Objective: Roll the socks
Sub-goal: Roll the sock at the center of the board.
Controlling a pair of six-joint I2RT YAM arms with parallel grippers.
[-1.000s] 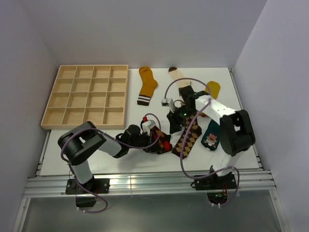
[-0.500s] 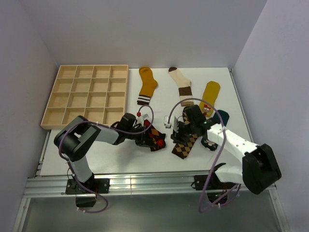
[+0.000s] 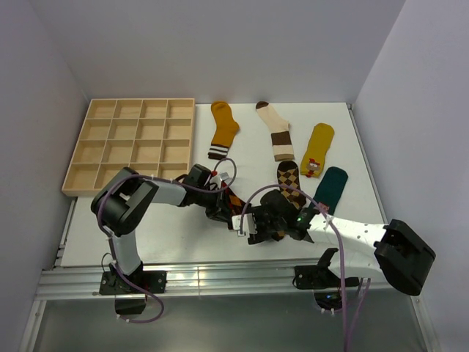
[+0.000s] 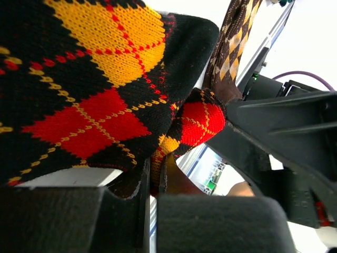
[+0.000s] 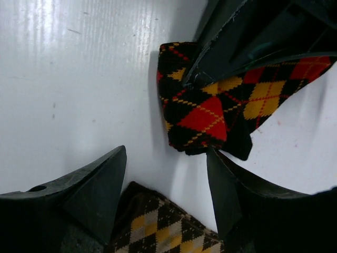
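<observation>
Black argyle sock [image 5: 200, 118] pinched by the left gripper [image 4: 152, 192]; right gripper [image 5: 166, 158] spread wide, holding nothing.
Left jaws are clamped on the fabric near the table's [image 3: 168, 246] front edge. White tabletop shows between the right fingers, just beside the brown argyle sock [image 5: 158, 237]. Other socks [image 3: 277, 136] lie farther back, right of the wooden tray [image 3: 132, 143].

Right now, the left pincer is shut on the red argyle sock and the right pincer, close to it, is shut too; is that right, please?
Not quite: the right pincer is open, its jaws standing wide apart in the right wrist view. The rest holds: the left pincer is shut on the red argyle sock, and the right pincer is close to it.
</observation>
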